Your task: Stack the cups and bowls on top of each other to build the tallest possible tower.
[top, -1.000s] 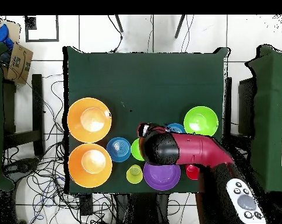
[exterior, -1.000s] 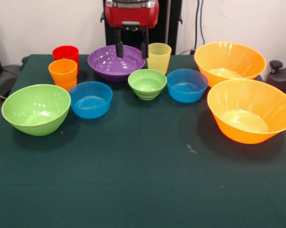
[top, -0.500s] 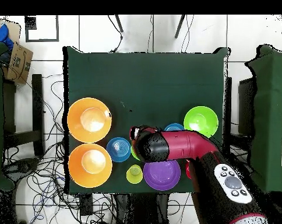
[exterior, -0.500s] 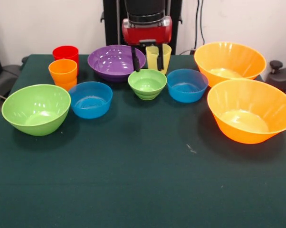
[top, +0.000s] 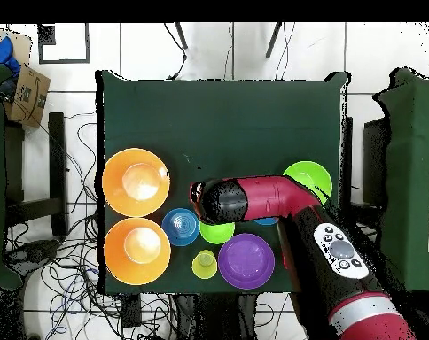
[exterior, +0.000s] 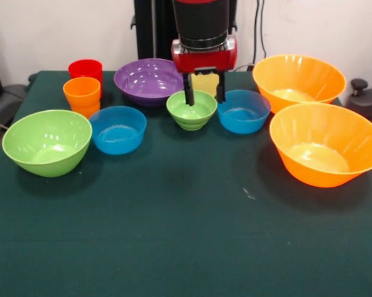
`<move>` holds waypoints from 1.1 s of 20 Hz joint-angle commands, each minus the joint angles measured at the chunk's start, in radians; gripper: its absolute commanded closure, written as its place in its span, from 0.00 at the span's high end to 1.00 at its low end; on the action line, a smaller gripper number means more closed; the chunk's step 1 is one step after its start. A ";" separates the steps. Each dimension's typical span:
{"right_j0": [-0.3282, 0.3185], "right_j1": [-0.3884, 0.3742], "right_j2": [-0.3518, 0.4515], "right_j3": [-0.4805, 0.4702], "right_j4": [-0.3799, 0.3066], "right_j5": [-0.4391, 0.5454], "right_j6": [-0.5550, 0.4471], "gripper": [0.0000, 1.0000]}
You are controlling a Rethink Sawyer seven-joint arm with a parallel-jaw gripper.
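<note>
Since the earlier frame the spread gripper (exterior: pixel 204 96) has been carried right and lowered over the small glossy green plastic bowl (exterior: pixel 191 109), at 12 o'clock on the table, whose rim should be straddled squarely.

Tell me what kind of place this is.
Probably a robotics lab, not a home. A robot arm works over a table covered in green cloth and set with plastic bowls, and loose cables sprawl over the tiled floor around it.
</note>
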 commanded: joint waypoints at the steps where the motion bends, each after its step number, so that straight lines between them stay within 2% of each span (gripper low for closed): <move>1: 0.007 0.078 0.040 -0.086 -0.118 0.047 -0.166 1.00; 6: -0.005 0.079 0.063 -0.137 -0.138 0.119 -0.240 1.00; 9: -0.020 0.039 0.092 -0.130 -0.118 0.164 -0.262 1.00; 12: -0.038 0.032 0.121 -0.134 -0.101 0.205 -0.278 1.00; 18: -0.113 0.065 0.135 -0.159 -0.157 0.212 -0.324 1.00; 22: -0.153 0.042 0.146 -0.092 -0.170 0.206 -0.310 1.00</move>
